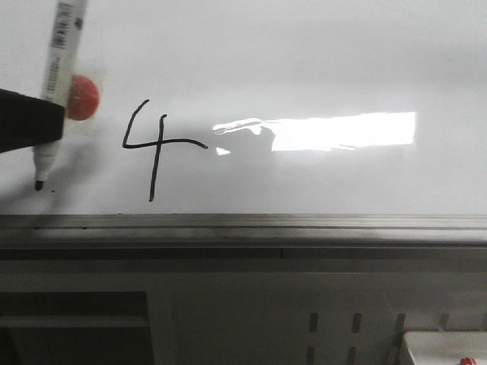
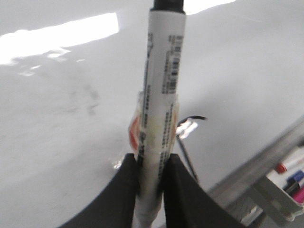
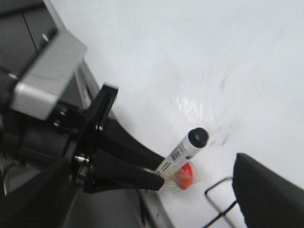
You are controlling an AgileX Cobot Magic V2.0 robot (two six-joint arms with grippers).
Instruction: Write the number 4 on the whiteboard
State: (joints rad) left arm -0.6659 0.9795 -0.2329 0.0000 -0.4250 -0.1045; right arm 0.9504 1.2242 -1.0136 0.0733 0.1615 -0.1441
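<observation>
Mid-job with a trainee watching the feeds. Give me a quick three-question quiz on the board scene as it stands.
1. True or false: the left gripper is shut on the marker.
2. The marker tip sits on which side of the number 4 in the front view: A left, B right, C directly above?
3. Fill in: on the whiteboard, the bright glare lies to the ____ of the 4.

Key: 1 true; 2 A; 3 right.
</observation>
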